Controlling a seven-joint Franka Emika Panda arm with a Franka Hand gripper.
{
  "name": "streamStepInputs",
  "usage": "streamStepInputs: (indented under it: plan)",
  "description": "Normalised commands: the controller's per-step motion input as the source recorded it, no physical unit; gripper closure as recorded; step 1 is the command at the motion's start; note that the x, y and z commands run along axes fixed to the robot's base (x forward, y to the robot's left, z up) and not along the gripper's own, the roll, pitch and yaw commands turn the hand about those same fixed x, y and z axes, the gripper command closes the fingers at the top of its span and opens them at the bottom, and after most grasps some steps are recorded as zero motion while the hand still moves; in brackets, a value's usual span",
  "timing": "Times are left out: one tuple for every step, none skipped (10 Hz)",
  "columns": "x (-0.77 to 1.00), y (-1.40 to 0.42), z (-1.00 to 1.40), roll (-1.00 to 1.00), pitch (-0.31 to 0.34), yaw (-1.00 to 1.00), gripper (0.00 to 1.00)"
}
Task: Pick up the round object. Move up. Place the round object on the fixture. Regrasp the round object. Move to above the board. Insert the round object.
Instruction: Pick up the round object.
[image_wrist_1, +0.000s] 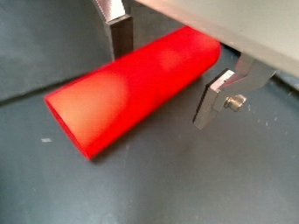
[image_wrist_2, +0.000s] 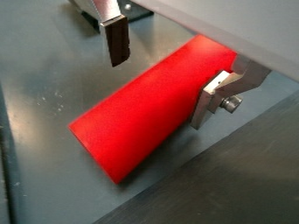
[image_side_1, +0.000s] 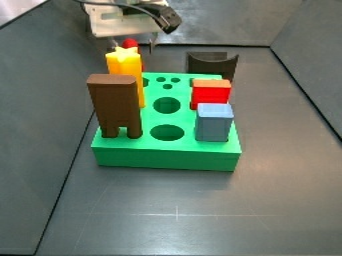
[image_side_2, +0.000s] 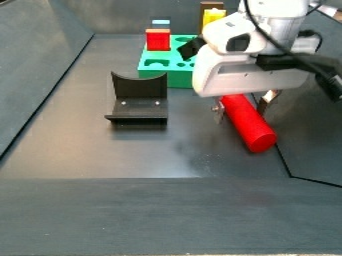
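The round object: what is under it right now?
The round object lies on its side on the dark floor, nothing else showing beneath. The gripper straddles its far end, jaws open; that end is hidden by the gripper body.

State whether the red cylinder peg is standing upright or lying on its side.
Lying on its side: the red peg rests lengthwise on the floor between the tool's fingers.

We see the peg (image_side_2: 249, 123) lying flat on the floor, the gripper (image_side_2: 247, 97) low over its far end — fingers (image_wrist_1: 214, 95) on either side in both wrist views. The fixture (image_side_2: 138, 98) sits apart beside it; the board (image_side_2: 178, 57) lies behind, blocks standing on it.
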Motion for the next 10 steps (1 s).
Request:
streamStepInputs:
  plan:
    - [0.09, 0.00, -0.39, -0.06, -0.020, 0.02, 0.00]
    - [0.00, 0.00, -0.04, -0.05, -0.059, 0.00, 0.00]
    - [0.00, 0.00, 0.00, 0.00, -0.024, 0.00, 0.00]
    - [0.00, 0.00, 0.00, 0.00, 0.000, 0.00, 0.00]
    - [0.00, 0.00, 0.00, 0.00, 0.000, 0.00, 1.00]
    - [0.00, 0.00, 0.00, 0.00, 0.000, 0.00, 1.00]
    - [0.00, 0.00, 0.00, 0.00, 0.000, 0.00, 1.00]
    - [0.00, 0.00, 0.00, 0.00, 0.000, 0.00, 1.00]
    - [0.00, 0.00, 0.00, 0.00, 0.000, 0.00, 1.00]
    - [0.00, 0.00, 0.00, 0.00, 0.000, 0.00, 1.00]
